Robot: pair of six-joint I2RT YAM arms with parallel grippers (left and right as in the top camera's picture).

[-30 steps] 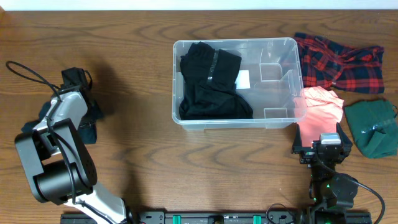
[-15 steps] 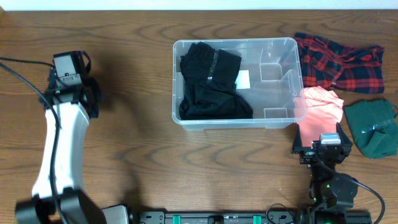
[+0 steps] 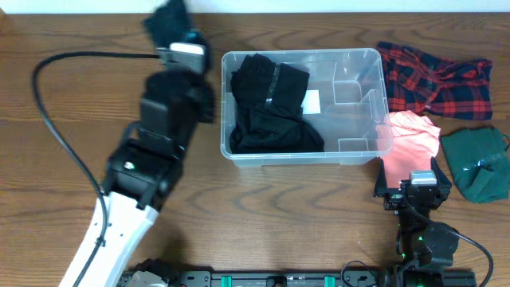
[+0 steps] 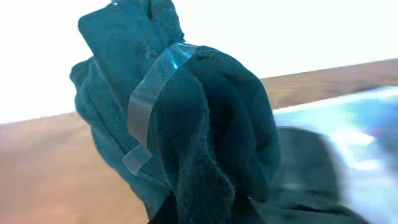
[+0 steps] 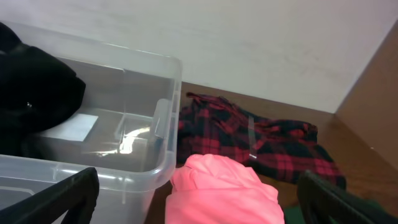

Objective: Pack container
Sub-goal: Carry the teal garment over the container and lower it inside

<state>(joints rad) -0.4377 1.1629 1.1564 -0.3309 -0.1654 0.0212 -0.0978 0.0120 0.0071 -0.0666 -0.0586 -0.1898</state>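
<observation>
Holding a taped dark garment [image 4: 180, 124] clamped in the left tool [image 3: 171, 33], hung with the container [image 3: 303, 53] just to its right, long axis running on rightward; right tool [image 3: 413, 185] spread wide.

No text can be read anywhere; the white label [image 3: 311, 101] on the bin [image 3: 303, 53] floor looks blank.

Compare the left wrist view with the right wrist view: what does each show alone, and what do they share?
Left wrist only: a dark teal garment with a clear tape strip, filling the frame close up. Right wrist only: a pink garment and a red plaid garment beside the container. Both: the clear container, blurred in the left wrist view, and the wooden table.
</observation>
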